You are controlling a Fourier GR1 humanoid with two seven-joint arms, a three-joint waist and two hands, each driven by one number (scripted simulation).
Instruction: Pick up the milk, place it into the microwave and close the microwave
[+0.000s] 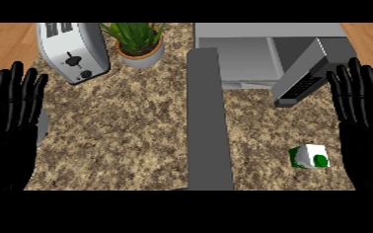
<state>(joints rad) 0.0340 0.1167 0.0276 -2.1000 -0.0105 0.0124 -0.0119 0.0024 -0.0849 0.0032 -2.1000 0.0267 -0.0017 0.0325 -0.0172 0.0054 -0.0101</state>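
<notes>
Milk [309, 156] sits on the counter [131, 128] in front of the microwave [270, 54], toward the view's right, well clear of the oven's mouth. It is a small white and green carton with a green cap, seen from above, so I cannot tell whether it stands quite upright or leans a little.

Only the head view is given. The microwave lies at the far side of the counter, and its door [302, 76] hangs swung out toward the view's lower edge, leaving the grey cavity bare. That suits the task: the opening is ready to take the carton, and closing the door would come last. The door, a long grey slab [209, 123], runs from the microwave's left corner down to the view's lower edge, parting the milk's side of the counter from the rest. Left of the microwave stand a potted plant [138, 42] and, further left, a toaster [71, 52]; neither is near the milk.

The right hand [353, 103] rests at the right edge, in front of the microwave's control panel, fingers straight and pointing up, holding nothing. The milk lies just beside it, below its fingers and a little toward the slab, not touching. By my reading this hand is the natural one for the pick, since the carton is on its side.

The left hand [20, 108] rests at the left edge, in front of the toaster, equally flat and idle, far from the microwave and the milk.

Nothing has been grasped, so the task looks to be at its start.
</notes>
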